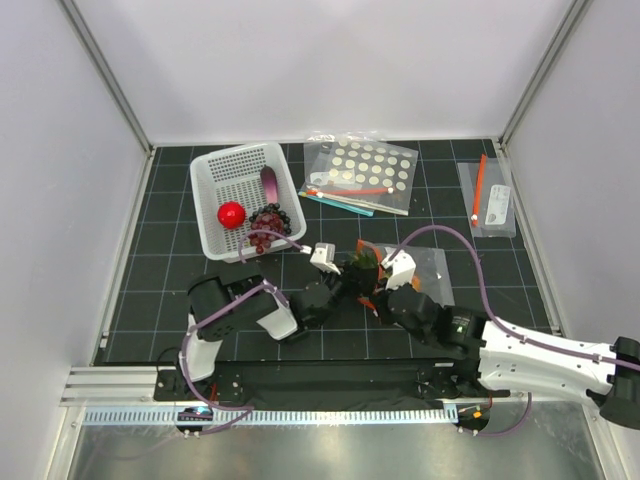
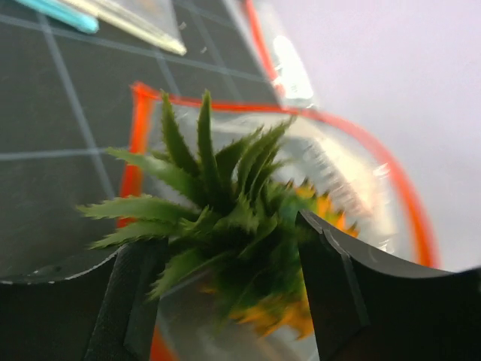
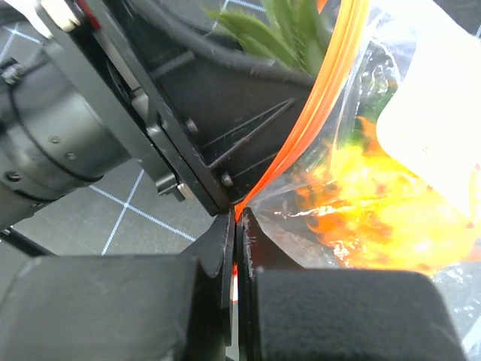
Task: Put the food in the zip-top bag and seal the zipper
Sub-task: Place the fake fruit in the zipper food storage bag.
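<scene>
The right tool (image 3: 237, 229) pinches the zipper (image 3: 327, 89); the left tool (image 2: 225, 244) stands apart around the pineapple (image 2: 225, 197) leaves

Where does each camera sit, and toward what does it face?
Top external: above and behind the robot, looking down on the table; the left arm and right arm show.
Left wrist: on the left gripper, facing the pineapple at the zip-top bag mouth; its two fingers show.
Right wrist: on the right gripper, facing the zipper that its shut fingers pinch.
Both wrist views share the pineapple and zipper.
</scene>
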### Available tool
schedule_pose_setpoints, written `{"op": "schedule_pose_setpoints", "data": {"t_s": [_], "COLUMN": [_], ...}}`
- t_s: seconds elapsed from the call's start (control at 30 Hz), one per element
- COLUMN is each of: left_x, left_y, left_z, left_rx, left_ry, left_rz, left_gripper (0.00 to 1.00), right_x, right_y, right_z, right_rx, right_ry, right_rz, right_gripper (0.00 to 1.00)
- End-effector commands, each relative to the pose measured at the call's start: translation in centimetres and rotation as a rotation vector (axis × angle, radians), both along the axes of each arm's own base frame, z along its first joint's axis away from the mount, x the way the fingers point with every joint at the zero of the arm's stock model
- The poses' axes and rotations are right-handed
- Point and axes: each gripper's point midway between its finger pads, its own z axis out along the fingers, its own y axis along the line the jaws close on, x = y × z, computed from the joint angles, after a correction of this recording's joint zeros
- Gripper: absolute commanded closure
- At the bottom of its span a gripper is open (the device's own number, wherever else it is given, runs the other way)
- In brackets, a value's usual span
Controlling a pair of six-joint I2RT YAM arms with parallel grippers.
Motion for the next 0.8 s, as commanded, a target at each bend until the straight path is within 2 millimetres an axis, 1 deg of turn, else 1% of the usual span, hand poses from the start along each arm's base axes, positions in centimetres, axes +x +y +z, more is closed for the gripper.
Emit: {"op": "schedule_pose_setpoints", "data": {"t_s": [0.0,0.03,0.07,0.1,0.13,0.17,0.2,0.23,0.27,0.33,0.37,0.4,0.43,0.47,0.5,0.53,0.6,0.63,0.67,0.7,0.73,0.77], "left_x": [-0.8,-0.8,-1.0,-1.0,-1.1,-1.1,-1.0,-1.0,-1.1,-0.8,-0.9,-0.7,-0.2,-0.5,-0.4,0.0,0.0,0.3,0.6,0.8,0.8,1.1], "left_y": [0.4,0.5,0.1,0.0,-0.1,-0.5,-0.6,-0.6,-0.4,0.2,1.1,1.3,2.0,3.7,4.5,4.4,6.6,7.5,8.6,10.0,11.5,12.2], "left_z": [-0.4,-0.1,0.5,0.9,1.1,1.9,2.1,3.4,3.2,4.9,5.8,7.2,7.8,7.2,7.4,10.2,11.5,12.8,13.5,14.5,14.1,14.9], "left_rx": [0.115,0.134,0.145,0.153,0.182,0.184,0.202,0.193,0.229,0.247,0.281,0.294,0.342,0.454,0.506,0.497,0.564,0.566,0.574,0.561,0.607,0.598], "left_ry": [-0.030,-0.030,-0.047,-0.048,-0.038,-0.044,-0.042,-0.051,-0.040,-0.057,-0.050,-0.059,-0.046,0.005,0.024,0.013,0.030,0.034,0.048,0.066,0.093,0.094], "left_rz": [-0.017,-0.021,-0.040,-0.048,-0.056,-0.065,-0.068,-0.067,-0.069,-0.046,-0.034,-0.021,0.019,0.034,0.052,0.079,0.128,0.173,0.222,0.275,0.311,0.340], "left_gripper": [0.29,0.28,0.27,0.27,0.27,0.27,0.26,0.26,0.24,0.21,0.19,0.16,0.14,0.13,0.12,0.11,0.08,0.03,0.00,0.00,0.00,0.00], "right_x": [0.7,0.8,0.8,0.8,0.9,0.9,0.9,1.0,1.1,1.2,1.3,1.6,1.6,1.6,1.7,1.8,1.9,2.0,2.1,2.2,2.5,2.7], "right_y": [1.0,1.1,1.0,1.1,1.4,1.4,1.5,1.5,1.4,1.2,1.1,0.7,0.4,0.3,0.1,-0.1,-0.4,-0.5,-0.6,-0.6,-0.8,-0.9], "right_z": [3.8,4.3,5.0,5.3,6.1,6.5,6.9,7.6,7.9,8.4,8.6,8.8,9.1,9.2,9.4,9.7,10.3,10.9,11.1,11.4,11.8,12.2], "right_rx": [0.131,0.148,0.172,0.184,0.207,0.215,0.222,0.237,0.243,0.255,0.258,0.262,0.276,0.281,0.287,0.297,0.319,0.336,0.341,0.346,0.355,0.362], "right_ry": [-0.084,-0.095,-0.110,-0.117,-0.128,-0.134,-0.138,-0.146,-0.153,-0.167,-0.172,-0.183,-0.191,-0.195,-0.202,-0.210,-0.224,-0.235,-0.243,-0.249,-0.265,-0.274], "right_rz": [-0.008,-0.007,-0.007,-0.005,0.000,0.001,0.003,0.000,-0.011,-0.020,-0.030,-0.052,-0.060,-0.064,-0.076,-0.082,-0.099,-0.107,-0.117,-0.124,-0.143,-0.153], "right_gripper": [0.99,0.99,0.99,0.99,0.99,0.99,0.99,0.99,0.99,0.99,0.99,0.99,0.99,0.99,0.99,0.99,0.99,0.99,0.99,0.99,0.99,0.99]}}
